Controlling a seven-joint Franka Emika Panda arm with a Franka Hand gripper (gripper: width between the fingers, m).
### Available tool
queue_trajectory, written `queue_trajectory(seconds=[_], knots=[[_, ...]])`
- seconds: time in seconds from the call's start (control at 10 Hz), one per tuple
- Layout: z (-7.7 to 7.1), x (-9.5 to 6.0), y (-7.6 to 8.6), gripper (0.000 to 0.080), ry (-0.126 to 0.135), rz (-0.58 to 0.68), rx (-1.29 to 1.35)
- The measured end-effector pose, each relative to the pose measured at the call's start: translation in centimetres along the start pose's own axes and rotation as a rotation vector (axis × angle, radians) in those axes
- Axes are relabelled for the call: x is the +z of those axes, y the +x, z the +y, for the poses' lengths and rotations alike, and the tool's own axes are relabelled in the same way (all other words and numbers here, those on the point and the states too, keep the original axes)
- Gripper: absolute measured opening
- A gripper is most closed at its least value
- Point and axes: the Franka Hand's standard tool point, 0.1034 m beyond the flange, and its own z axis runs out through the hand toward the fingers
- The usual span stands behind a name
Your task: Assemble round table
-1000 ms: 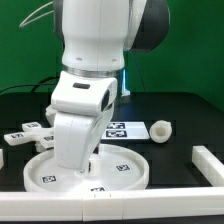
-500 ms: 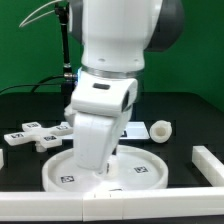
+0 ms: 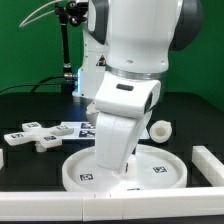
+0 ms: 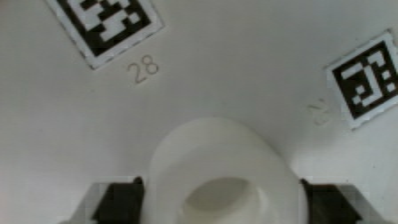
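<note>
The round table top [image 3: 160, 172], a large white rimmed disc, lies flat on the black table [image 3: 190, 110] toward the front, just behind a long white edge bar [image 3: 40, 203]. A rounded white hub [image 4: 217, 160] with a hollow in it rises from the disc. It sits directly between the dark fingers [image 4: 121, 203] of the gripper [image 4: 221, 200], which is over the disc's middle and clenched on the hub from both sides. The disc's floor around the hub shows two square markers [image 4: 111, 25] and a printed 28. In the exterior view the white body of the hand hides the fingertips. The short cylindrical leg [image 3: 160, 130] rests behind the disc toward the exterior view's right, apart from it. The cross-shaped foot [image 3: 35, 135] lies well off toward the exterior view's left, and the marker board [image 3: 75, 128] is just beside it, between it and the arm [image 3: 130, 90].
</note>
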Motion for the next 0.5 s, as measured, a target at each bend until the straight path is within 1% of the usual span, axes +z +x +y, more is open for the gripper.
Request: queue_trajectory(seconds=[0.2,0.5], knots=[[-0.21,-0.05,0.54,0.0409,0.002,-0.004,0.003],[-0.24,-0.07,0.58,0.0409,0.002,-0.004,0.002]])
